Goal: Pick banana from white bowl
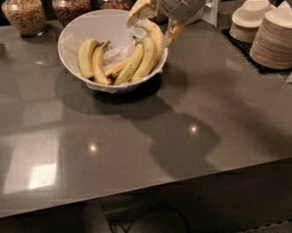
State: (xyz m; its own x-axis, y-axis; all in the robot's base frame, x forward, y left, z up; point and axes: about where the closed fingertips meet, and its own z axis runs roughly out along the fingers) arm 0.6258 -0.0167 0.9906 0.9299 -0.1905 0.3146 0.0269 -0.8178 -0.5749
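The white bowl stands at the back of the grey counter, lined with crumpled white paper, with several bananas in it. The long, slim yellow banana lies along the bowl's right inner wall, next to another long one. A shorter, plumper pair lies on the left. My gripper hangs open over the bowl's right side. One finger is above the bowl's inside and the other finger is just outside the right rim. The banana's upper end lies between them. It holds nothing.
Stacks of cream bowls and plates stand on a black mat at the back right. Glass jars of cereal and grains line the back edge behind the bowl. The counter's front edge runs across the lower part of the view.
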